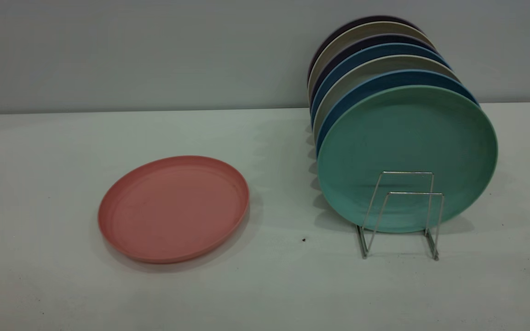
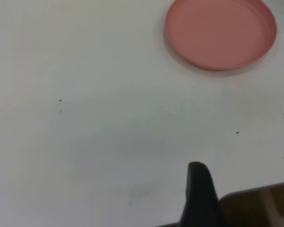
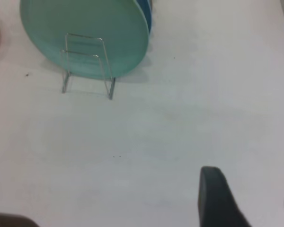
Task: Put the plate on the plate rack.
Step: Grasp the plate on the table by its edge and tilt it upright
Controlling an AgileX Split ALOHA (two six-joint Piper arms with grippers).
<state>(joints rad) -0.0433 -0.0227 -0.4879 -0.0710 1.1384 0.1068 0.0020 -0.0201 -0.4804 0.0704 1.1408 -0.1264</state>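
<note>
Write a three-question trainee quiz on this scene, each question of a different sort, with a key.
1. True or false: the pink plate already stands upright in the plate rack.
2. Multiple choice: the plate nearest the rack's free front dividers is A) blue, B) teal-green, C) beige.
3. Short answer: where does the pink plate lie relative to the rack, in the exterior view?

Key:
1. False. It lies flat on the table, apart from the rack.
2. B. The teal-green plate stands in front of the upright row.
3. To the rack's left, untouched; neither the left gripper nor the right gripper shows.
</note>
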